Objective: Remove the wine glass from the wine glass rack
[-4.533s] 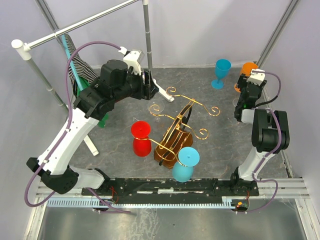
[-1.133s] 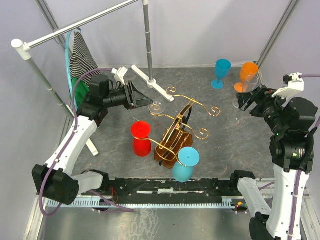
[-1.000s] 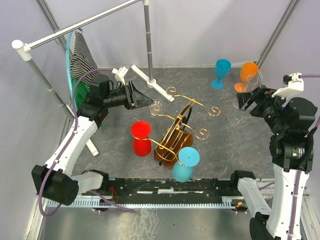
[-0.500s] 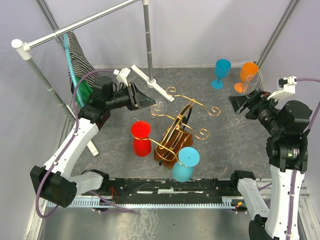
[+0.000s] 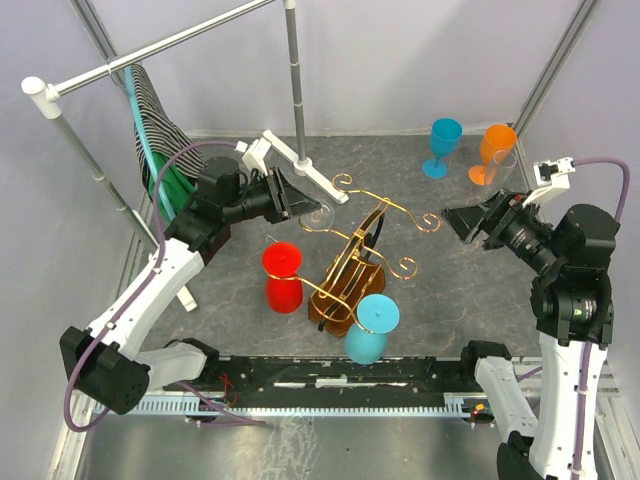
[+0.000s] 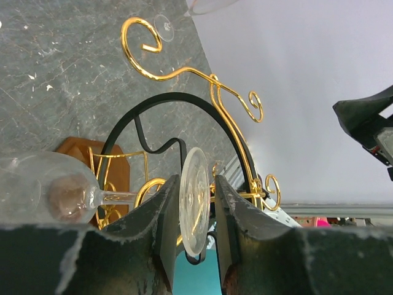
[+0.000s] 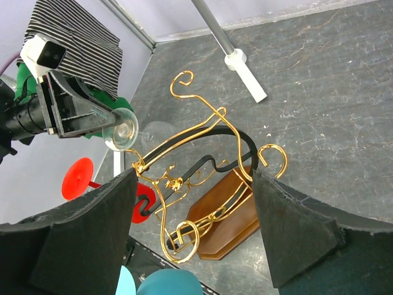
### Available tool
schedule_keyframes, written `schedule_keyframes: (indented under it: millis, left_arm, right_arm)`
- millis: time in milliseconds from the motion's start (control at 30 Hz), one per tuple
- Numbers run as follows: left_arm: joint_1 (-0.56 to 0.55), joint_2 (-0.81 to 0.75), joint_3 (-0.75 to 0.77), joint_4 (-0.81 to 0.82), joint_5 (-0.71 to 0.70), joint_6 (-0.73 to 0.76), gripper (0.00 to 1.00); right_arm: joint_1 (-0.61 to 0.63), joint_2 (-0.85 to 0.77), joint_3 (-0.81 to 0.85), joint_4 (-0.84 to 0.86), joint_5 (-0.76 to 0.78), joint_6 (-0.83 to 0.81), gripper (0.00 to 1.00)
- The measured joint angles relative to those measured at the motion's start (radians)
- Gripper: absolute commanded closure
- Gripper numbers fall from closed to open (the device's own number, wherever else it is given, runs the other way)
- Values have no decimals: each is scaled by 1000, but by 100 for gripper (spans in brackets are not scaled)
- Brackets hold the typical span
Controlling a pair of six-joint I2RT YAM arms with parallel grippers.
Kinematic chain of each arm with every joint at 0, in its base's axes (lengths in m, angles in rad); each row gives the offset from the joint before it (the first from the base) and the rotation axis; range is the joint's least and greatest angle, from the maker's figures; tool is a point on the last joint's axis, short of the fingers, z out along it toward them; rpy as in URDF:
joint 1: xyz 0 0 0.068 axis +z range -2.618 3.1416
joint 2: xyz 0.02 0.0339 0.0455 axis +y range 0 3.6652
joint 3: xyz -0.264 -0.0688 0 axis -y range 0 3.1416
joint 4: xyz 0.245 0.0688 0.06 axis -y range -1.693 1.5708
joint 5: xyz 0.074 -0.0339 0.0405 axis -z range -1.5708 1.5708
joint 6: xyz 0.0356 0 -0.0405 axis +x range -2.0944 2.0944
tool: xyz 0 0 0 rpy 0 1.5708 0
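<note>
The gold wire wine glass rack (image 5: 377, 212) stands mid-table on its brown wooden base (image 7: 224, 221). A clear wine glass (image 5: 319, 213) is upside down at the rack's back-left arm. My left gripper (image 5: 303, 202) is closing on the glass's foot disc (image 6: 195, 200), which sits edge-on between the pads. Its stem runs down to the bowl (image 6: 55, 196). Whether the glass still hangs on the wire I cannot tell. My right gripper (image 5: 462, 222) hovers open to the right of the rack (image 7: 216, 114), with nothing between its fingers (image 7: 104, 215).
A red glass (image 5: 282, 275) and a teal glass (image 5: 372, 325) hang upside down on the rack's near arms. A blue glass (image 5: 442, 145) and an orange glass (image 5: 493, 150) stand at the back right. A grey pole frame (image 5: 294, 70) and striped cloth (image 5: 160, 125) stand behind left.
My left gripper slid right over the clear glass's foot and its jaws narrowed onto it. My right arm swung left from the orange glass toward the rack, still open.
</note>
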Motion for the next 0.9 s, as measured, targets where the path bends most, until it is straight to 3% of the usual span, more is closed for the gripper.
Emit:
schedule_keyframes:
  millis: [300, 900]
  left_arm:
    - [-25, 3, 11, -47, -72, 4, 95]
    - [-30, -6, 90, -230, -252, 64, 97]
  right_arm:
    - [0, -4, 1, -11, 0, -8, 17]
    - [0, -9, -2, -11, 3, -7, 17]
